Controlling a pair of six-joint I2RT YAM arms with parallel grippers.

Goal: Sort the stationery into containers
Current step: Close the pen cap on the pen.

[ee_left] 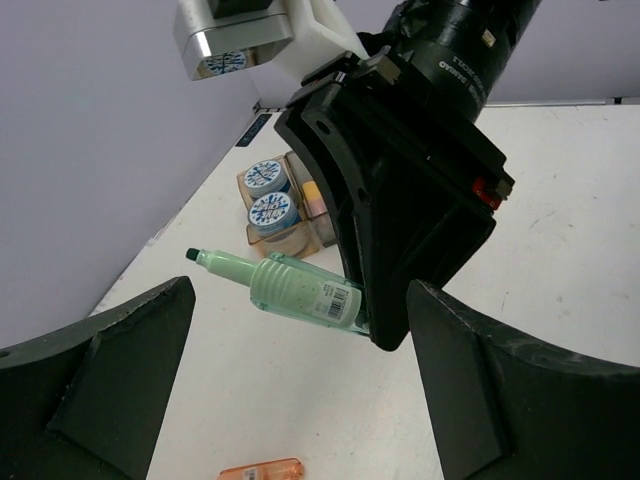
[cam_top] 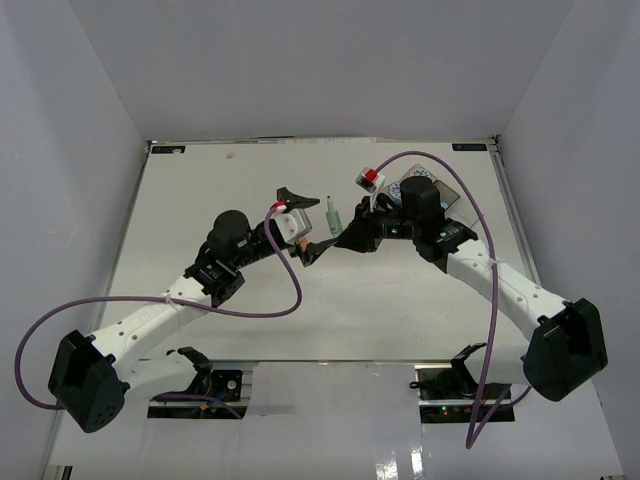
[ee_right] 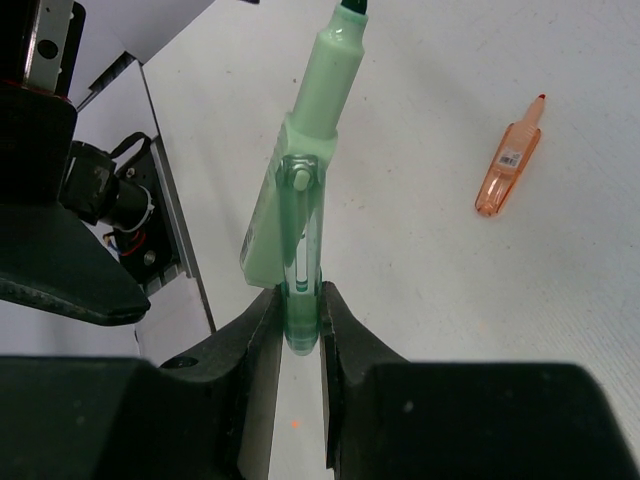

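My right gripper [ee_right: 300, 300] is shut on the tail end of a pale green marker-like piece [ee_right: 300, 200], holding it above the table [cam_top: 200, 200]; its dark tip points away from the gripper. My left gripper [ee_left: 300, 300] stands wide open around the green piece [ee_left: 290, 290] without touching it. An orange piece [ee_left: 262, 470] lies on the table below. The containers [ee_left: 252, 238] sit further back with two blue-and-white rolls [ee_left: 270, 211] in the amber tray and yellow and pink pieces [ee_left: 312, 195] beside them. From above, both grippers [cam_top: 303, 220] meet mid-table.
The containers [cam_top: 462, 197] stand at the back right, partly hidden behind the right arm [cam_top: 470, 260]. White walls enclose the table on three sides. Purple cables [cam_top: 290, 300] loop from both arms over the table.
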